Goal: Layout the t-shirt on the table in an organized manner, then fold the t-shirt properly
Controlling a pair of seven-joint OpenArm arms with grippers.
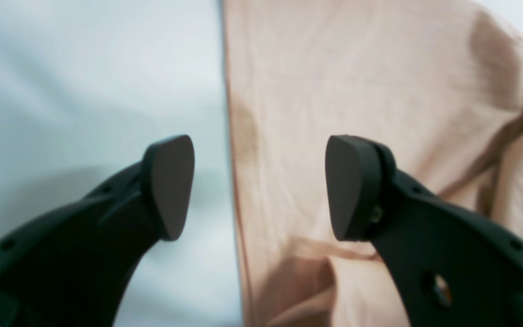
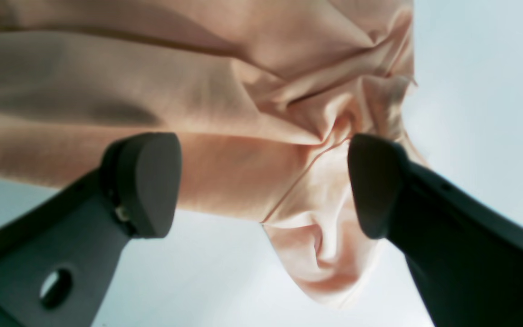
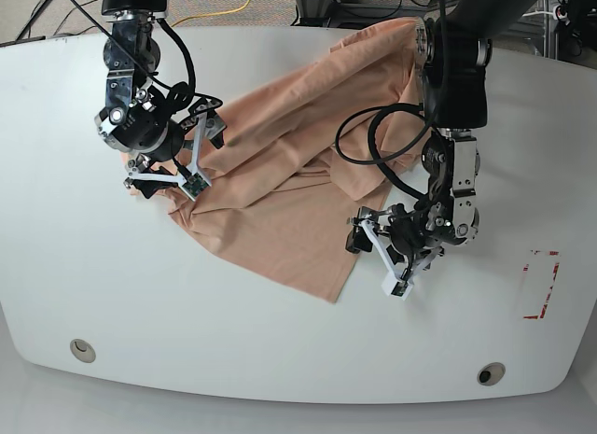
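On the left as I look, the right gripper [image 3: 166, 177] hangs with jaws spread, holding nothing, over a bunched corner of the t-shirt [image 3: 289, 187]. It should pinch low there. The left gripper [image 3: 378, 252] gapes astride the straight hem; take that edge, then pull outward together. The table [image 3: 56, 266] is white, cables lie beyond

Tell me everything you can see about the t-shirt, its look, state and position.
The t-shirt is plain peach-pink, soft, wrinkled cloth without print. It lies crumpled and partly spread across the middle of the white table, reaching its far edge. One straight edge shows near the open left gripper; a bunched corner lies below the open right gripper. Neither grips it.
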